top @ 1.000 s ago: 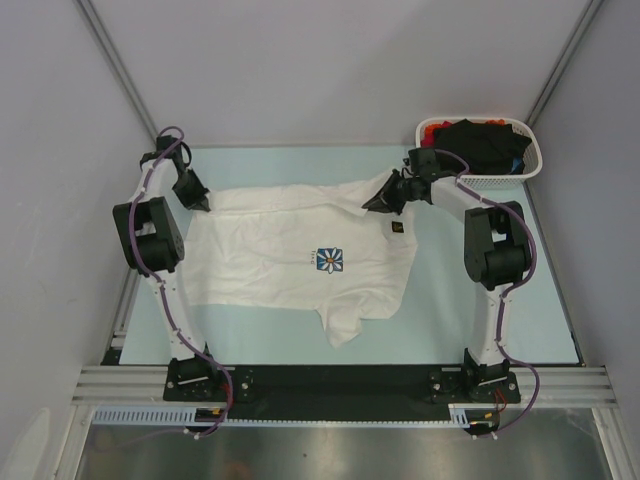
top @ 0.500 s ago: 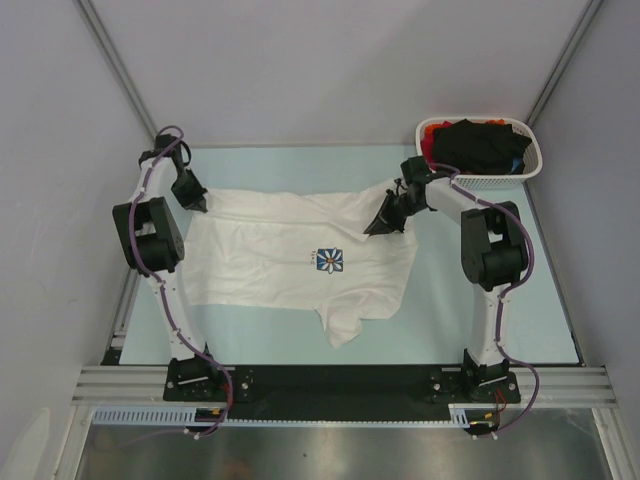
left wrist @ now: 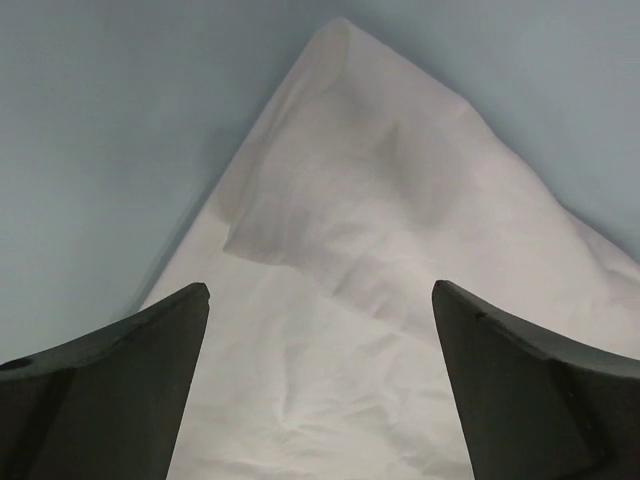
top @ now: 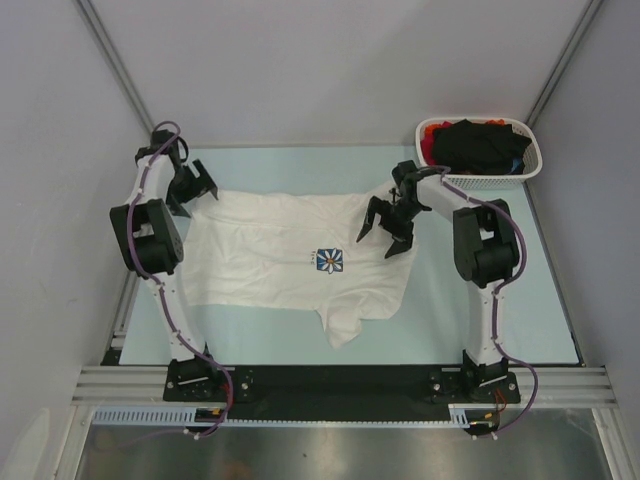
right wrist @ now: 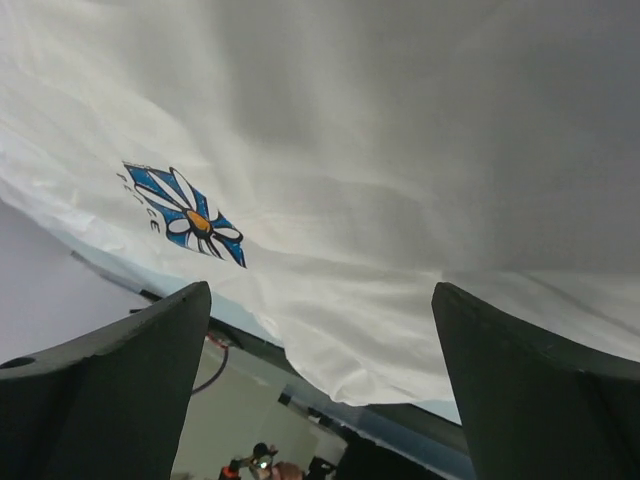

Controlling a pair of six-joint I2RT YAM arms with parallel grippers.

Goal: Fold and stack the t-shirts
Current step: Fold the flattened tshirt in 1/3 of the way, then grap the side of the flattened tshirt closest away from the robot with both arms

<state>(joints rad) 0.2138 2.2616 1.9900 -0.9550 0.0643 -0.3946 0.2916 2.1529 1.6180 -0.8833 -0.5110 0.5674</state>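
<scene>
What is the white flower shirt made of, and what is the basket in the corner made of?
The white t-shirt looks like soft matte cloth, maybe cotton: it lies limp, with creases and folds. The basket looks like stiff white plastic: it has a smooth rim and a wall that holds its shape.

Top view: high, behind arm bases, facing down and toward far side; takes in whole table (top: 300,165), basket (top: 528,168) at far right.
Left wrist view: close over far-left corner of shirt (left wrist: 380,260), facing down; own fingers (left wrist: 110,390) at lower corners.
Right wrist view: close, low over shirt's right part, facing near edge.
Shared: shirt in all three; daisy print (right wrist: 187,215) in top and right wrist views.
</scene>
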